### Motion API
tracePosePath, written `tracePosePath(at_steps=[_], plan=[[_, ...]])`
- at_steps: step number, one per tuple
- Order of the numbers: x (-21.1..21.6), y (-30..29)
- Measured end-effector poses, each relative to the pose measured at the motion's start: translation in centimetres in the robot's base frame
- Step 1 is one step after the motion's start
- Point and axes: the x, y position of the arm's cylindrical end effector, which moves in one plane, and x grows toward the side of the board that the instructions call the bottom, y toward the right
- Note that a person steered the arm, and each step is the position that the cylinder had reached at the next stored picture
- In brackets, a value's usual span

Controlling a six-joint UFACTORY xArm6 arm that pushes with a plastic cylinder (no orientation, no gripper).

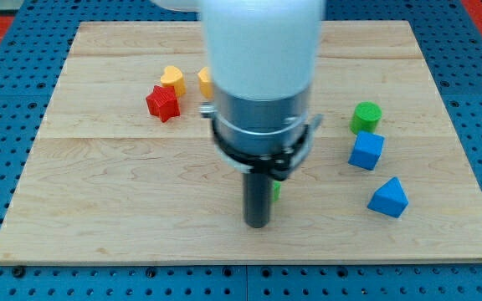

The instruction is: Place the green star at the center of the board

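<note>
My tip [258, 224] rests on the board below its middle. A small sliver of green [275, 191] shows just to the right of the rod, touching or very close to it; this looks like the green star, and the rod and arm hide most of it. Its shape cannot be made out.
A red star [163, 103], a yellow heart [172, 79] and another yellow block [204, 82], partly hidden by the arm, sit at the upper left. A green cylinder [365, 117], a blue cube [366, 151] and a blue wedge-like block [389, 198] sit at the right. The wooden board [99, 209] lies on blue pegboard.
</note>
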Motion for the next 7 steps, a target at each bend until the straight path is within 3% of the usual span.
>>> tracePosePath(at_steps=[3,4,5,6,7], plan=[[-15.3,-0.8],[-15.4,-9.2],[-16.8,-6.0],[-17.4,1.6],[-18.7,3.5]])
